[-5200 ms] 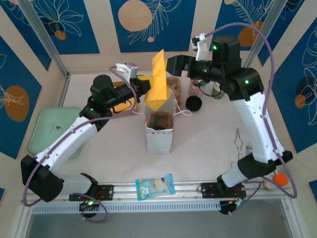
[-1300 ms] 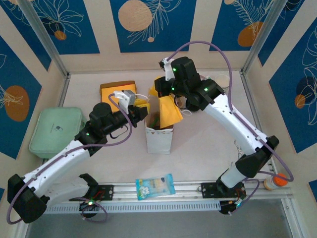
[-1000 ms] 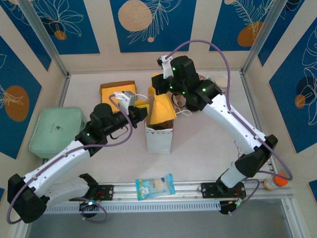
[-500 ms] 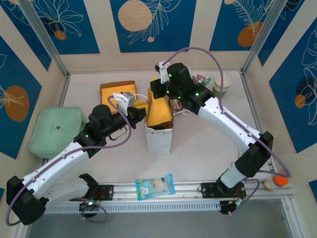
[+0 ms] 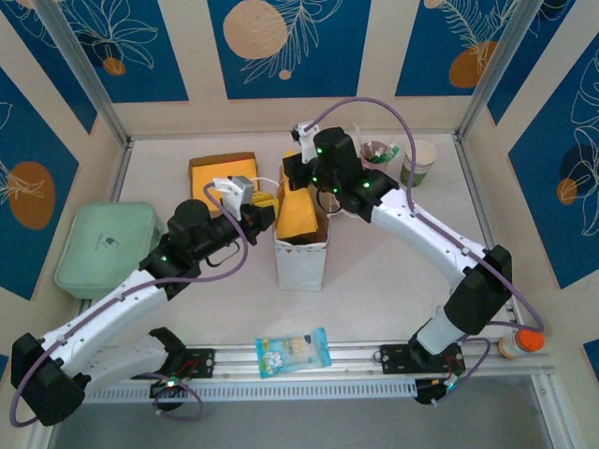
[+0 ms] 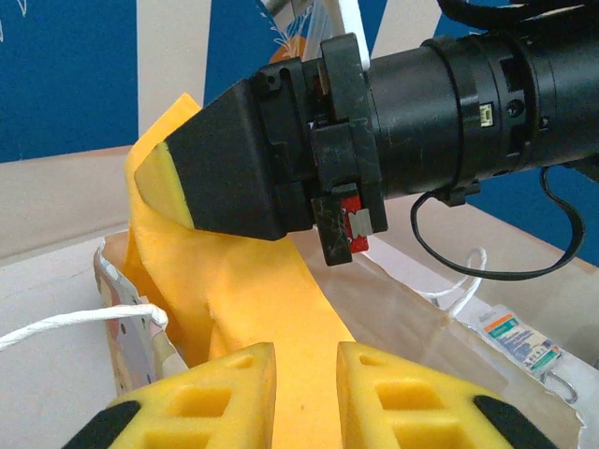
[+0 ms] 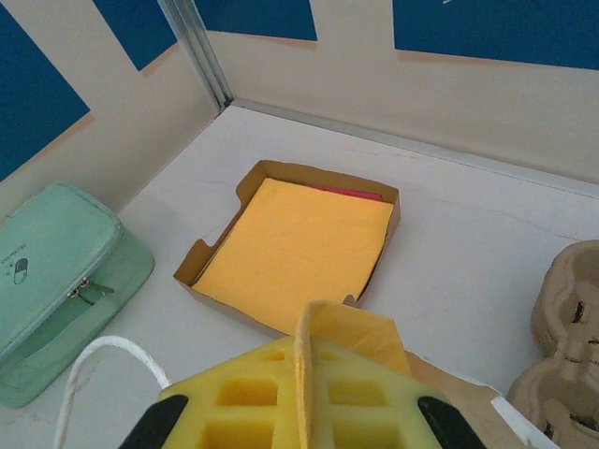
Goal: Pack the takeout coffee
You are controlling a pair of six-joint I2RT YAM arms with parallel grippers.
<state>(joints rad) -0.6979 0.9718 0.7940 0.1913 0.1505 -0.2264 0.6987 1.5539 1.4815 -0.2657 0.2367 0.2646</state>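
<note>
**A:** Where is the takeout coffee sitting?

**B:** The takeout coffee (image 5: 418,161) is standing upright at about two o'clock from the paper bag (image 5: 299,260), near the far right corner and just beside the pink cup (image 5: 378,153). Nothing is touching it. The cup carrier (image 7: 567,304) is lying on the table near the bag's far side.

**A:** And the arms?

**B:** The right gripper (image 7: 304,360) is pinching a yellow sheet (image 6: 253,299) by its top edge, fingers clamped on it. The sheet is hanging into the bag's mouth. The left gripper (image 6: 306,363) is hovering at the bag's ten o'clock rim with a narrow gap between its fingers. Whether it is gripping the rim, I cannot tell.

**A:** How should the sheet be going in?

**B:** I'd say straight down along one wall, with the mouth being held wide. It should be letting go only once most of the sheet is inside, so nothing is folding over the room the carrier and cup are needing.

**A:** Any writing?

**B:** The green pouch (image 5: 103,245) at nine o'clock is carrying a small pill mark with lettering too tiny to read. The blue packet (image 5: 293,351) at six o'clock is showing print that is too blurred. The box (image 7: 299,238) at eleven o'clock is showing none.
</note>
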